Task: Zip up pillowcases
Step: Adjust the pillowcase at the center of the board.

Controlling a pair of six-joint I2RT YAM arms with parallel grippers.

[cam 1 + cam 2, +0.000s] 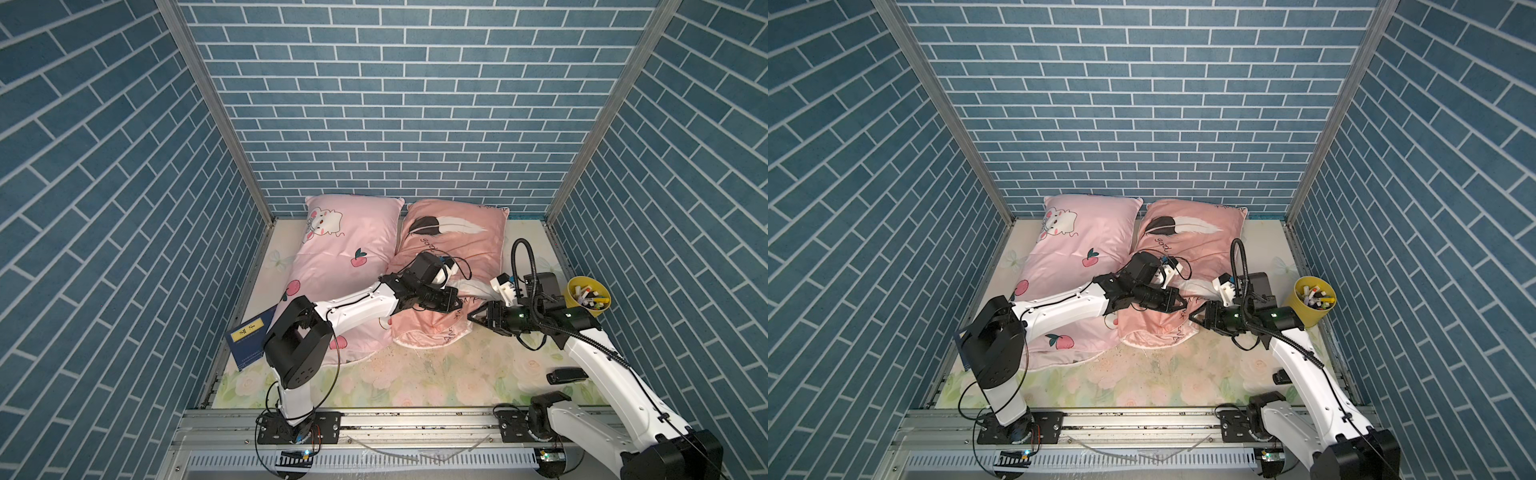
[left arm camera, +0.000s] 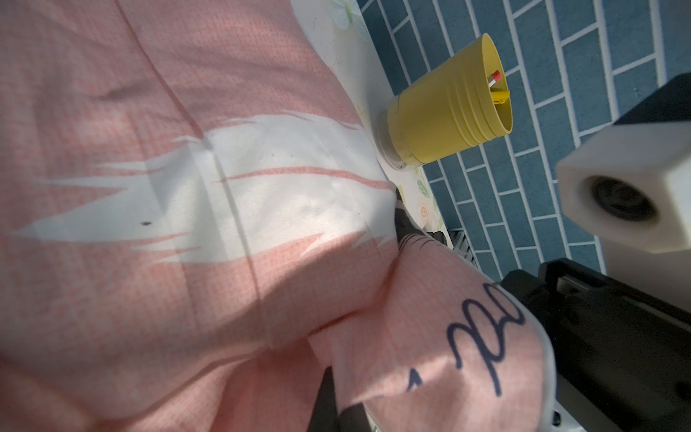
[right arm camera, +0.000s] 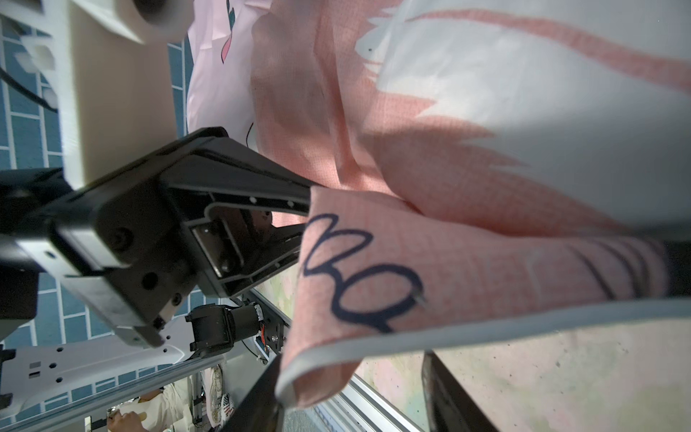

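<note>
Salmon cloth is where both arms meet. In both top views you see the salmon pillowcase (image 1: 455, 243) lying on the flowered sheet (image 1: 415, 374) near the back wall. It is just beside the pink pillowcase (image 1: 345, 257), and their inner edges touch. Your left pincer (image 1: 458, 305) reaches across the pink one and is pinched tight on a raised fold at the salmon one's near end. Your right pincer (image 1: 473, 318) faces it from the opposite side, fingers spread in a V at that same corner. A yellow cup (image 1: 1304, 311) of markers stands behind the right arm, and a blue book (image 1: 249, 340) lies by the left arm's elbow.

From the left wrist, the salmon pillowcase (image 2: 149, 269) fills most of the picture, with a white feather printed across it. A fold with dark script is lifted where the left pincer (image 2: 331, 396) grips, though cloth hides the fingertips. The yellow cup (image 2: 441, 123) stands beyond the pillowcase's side edge.

From the right wrist, the left pincer (image 3: 304, 220) runs into the scripted fold of the salmon pillowcase (image 3: 467, 262). Your right pincer (image 3: 353, 392) stands open and holds nothing. The fold's pale hem hangs between its two fingers (image 3: 261, 396). A strip of the pink pillowcase (image 3: 209, 74) shows behind.
</note>
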